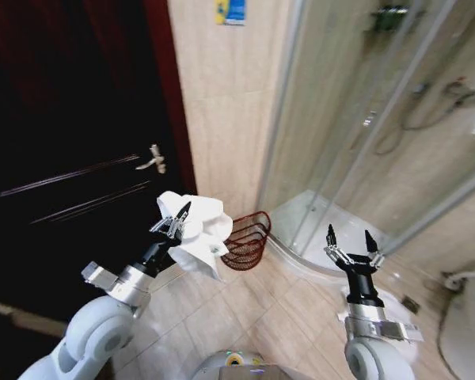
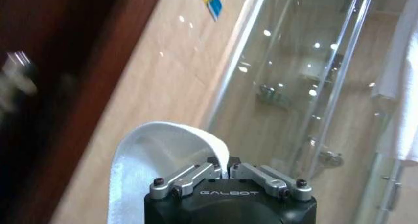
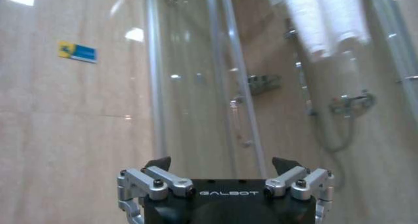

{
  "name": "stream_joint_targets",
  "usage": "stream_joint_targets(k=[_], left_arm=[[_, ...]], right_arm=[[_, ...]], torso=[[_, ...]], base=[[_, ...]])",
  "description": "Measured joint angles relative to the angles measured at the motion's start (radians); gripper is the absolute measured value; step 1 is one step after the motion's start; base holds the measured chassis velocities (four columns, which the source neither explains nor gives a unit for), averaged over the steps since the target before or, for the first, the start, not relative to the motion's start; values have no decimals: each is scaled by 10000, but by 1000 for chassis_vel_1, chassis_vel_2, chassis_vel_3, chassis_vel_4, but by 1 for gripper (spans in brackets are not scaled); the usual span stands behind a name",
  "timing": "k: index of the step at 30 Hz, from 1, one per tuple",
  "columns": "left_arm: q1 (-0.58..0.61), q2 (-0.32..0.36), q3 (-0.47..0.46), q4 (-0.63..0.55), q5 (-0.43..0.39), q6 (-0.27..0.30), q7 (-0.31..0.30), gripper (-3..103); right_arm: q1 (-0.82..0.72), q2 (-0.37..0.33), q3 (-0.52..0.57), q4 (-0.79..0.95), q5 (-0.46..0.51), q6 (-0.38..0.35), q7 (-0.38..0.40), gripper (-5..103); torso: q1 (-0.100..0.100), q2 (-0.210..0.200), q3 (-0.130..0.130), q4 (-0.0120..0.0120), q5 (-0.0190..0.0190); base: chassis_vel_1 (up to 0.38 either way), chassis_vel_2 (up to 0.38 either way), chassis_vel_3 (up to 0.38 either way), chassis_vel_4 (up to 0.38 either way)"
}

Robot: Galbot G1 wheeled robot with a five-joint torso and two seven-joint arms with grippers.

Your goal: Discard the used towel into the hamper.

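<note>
Two grippers are raised in front of the robot in the head view. The left gripper (image 1: 177,219) is clamped on a white, soft, crumpled terry towel (image 1: 199,233), which bunches above the fingers and hangs in loose folds below them, up off the floor. In the left wrist view the same left gripper (image 2: 227,169) has its metal fingers pressed together on a curved fold of the towel (image 2: 163,150), whose surface looks nubbly and thick.

Just beyond the towel stands the small round hamper (image 1: 249,238) of dark reddish-brown open-weave wire, with a thicker rim and sides narrowing toward the base. It sits on the glossy beige floor tiles (image 1: 222,317) against the beige tiled wall (image 1: 222,119), between the dark wooden door (image 1: 71,142) and the curved glass shower enclosure (image 1: 364,119). The towel's hanging edge overlaps the hamper's near side in the head view.

The right gripper (image 1: 352,243) is held upright well to the right, its dark pointed fingertips spread wide with nothing between them; the right wrist view shows that right gripper (image 3: 222,168) the same way.
</note>
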Motion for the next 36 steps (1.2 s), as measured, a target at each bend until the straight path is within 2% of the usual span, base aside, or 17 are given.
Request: stream_joint_targets(k=[2,4,7,8,12,13,16,20,29,36], left_arm=[[-207,-392,237,627,203,26,357,2],[-313,-544,300,907,379,21,450,2],[-644,-1202,440,2049,1334,-150,666,2],[-644,-1202,440,2049,1334,-150,666,2],[-574,-1904,467,2724,2652,-618,726,2],[-574,-1904,467,2724,2652,-618,726,2],[-431,-2272,299,2956,3007,-1135,702,2],[-373,-2376,180,3123,3083,-1418,731,2],[-633,-2819,583,3913,3413,-1532,755,2],[-1180,-3096,1130,5296,3684,-1721,707,2]], right_arm=[[26,1,-13,-73,-24,1,1,100],[34,1,-12,-98,-34,5,2,100],[0,-3,18,-157,-39,38,2,100],[0,-3,18,-157,-39,38,2,100],[-11,-13,52,-277,-28,159,5,100],[-11,-13,52,-277,-28,159,5,100],[16,-18,18,-355,-46,194,5,100],[36,-16,-31,-381,-142,210,4,100],[-54,-10,4,-391,-384,269,110,100],[-280,29,89,-144,-420,122,140,100]], torso=[[0,0,0,1,4],[1,0,0,0,-1],[1,-1,1,-1,0],[1,-1,1,-1,0],[1,0,1,0,1],[1,0,1,0,1],[1,0,1,-3,3],[1,0,0,-1,0],[1,0,1,1,1],[1,-1,0,0,0]], base=[[-124,-117,-119,-130],[-117,-122,-120,-136],[-142,-111,-125,-130],[-143,-103,-135,-131],[-124,-134,-135,-122],[-92,-112,-134,-117],[-84,-105,-104,-114],[-40,-44,-41,-46],[0,0,0,0],[0,0,0,0]])
